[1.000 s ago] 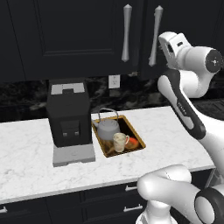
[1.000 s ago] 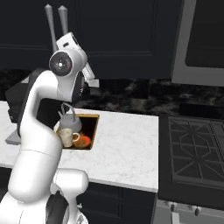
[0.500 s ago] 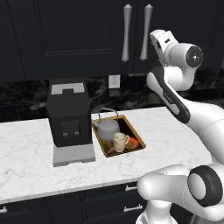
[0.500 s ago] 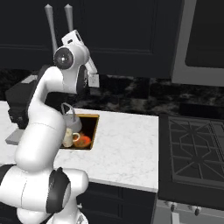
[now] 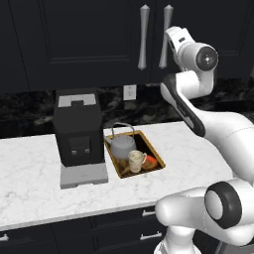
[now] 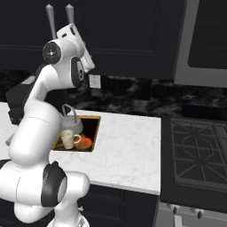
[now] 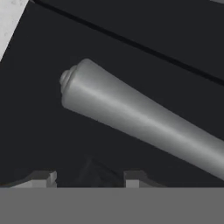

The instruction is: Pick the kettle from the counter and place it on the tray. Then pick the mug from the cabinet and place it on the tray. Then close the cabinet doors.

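Up close, the two light grey fingertips (image 7: pixel 46 177) poke up with a clear gap between them, and nothing sits in that gap, so the gripper (image 7: pixel 89 178) is parted and holding nothing. Just ahead of the tips a silver door handle (image 7: pixel 144 120) runs slantwise across the black door panel; whether the fingers touch it I cannot tell.

From behind, the hand is raised high against the cabinet doors (image 5: pixel 89 39), right by the right-hand silver handle (image 5: pixel 165 37), with the other handle (image 5: pixel 144 37) just beside it. Both doors look shut.

Down on the white marble counter (image 5: pixel 30 173) the tray (image 5: pixel 158 159) lies beside the black coffee machine (image 5: pixel 77 126). The kettle (image 5: pixel 122 146) stands on the tray, and the mug (image 5: pixel 135 160) stands on it too, just in front of the kettle. A stove (image 6: pixel 199 150) sits to the right.
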